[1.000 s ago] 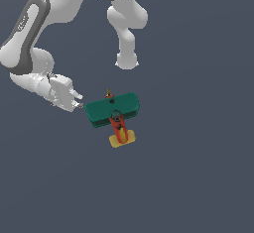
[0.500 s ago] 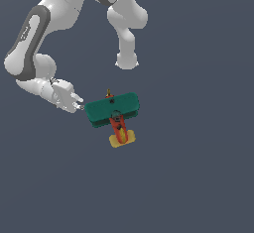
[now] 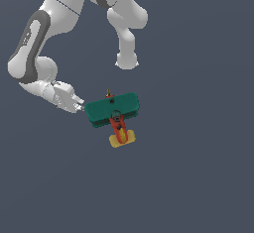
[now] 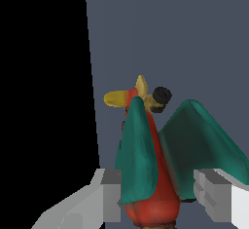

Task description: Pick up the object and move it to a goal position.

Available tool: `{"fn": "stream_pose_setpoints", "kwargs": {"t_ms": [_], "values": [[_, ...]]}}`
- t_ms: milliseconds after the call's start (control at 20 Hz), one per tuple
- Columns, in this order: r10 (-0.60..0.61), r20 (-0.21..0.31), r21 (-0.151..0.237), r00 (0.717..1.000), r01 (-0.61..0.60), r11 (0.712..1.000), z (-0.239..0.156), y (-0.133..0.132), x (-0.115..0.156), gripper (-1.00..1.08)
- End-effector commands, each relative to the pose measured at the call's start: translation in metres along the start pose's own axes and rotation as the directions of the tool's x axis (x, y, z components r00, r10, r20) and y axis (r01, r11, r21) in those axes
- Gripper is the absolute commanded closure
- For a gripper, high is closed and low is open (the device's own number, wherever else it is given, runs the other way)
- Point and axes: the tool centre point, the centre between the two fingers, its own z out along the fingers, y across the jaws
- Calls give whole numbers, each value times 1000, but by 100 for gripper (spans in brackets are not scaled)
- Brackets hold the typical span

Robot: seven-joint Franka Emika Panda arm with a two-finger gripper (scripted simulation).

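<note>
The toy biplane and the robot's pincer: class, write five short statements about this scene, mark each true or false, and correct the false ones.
1. The toy biplane has teal-green wings. True.
2. The pincer is at the wing end on the exterior view's right. False: it is at the wing end on that view's left.
3. The plane's tail is blue. False: it is yellow.
4. In the wrist view, one pincer finger shows on each side of the plane, with a gap between them. True.
5. A second toy lies beside the plane. False: the plane is the only object in view.
</note>
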Motion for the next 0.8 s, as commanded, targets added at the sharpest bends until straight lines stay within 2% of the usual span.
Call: {"fn": "stream_pose_setpoints", "kwargs": {"t_ms": [0, 350, 750], "values": [[-2, 1, 0, 1000, 2, 1000, 0, -1, 0, -20], [-11, 26, -3, 1000, 11, 1000, 9, -5, 0, -20], [-11, 27, -3, 1000, 12, 1000, 19, -5, 0, -20]]}}
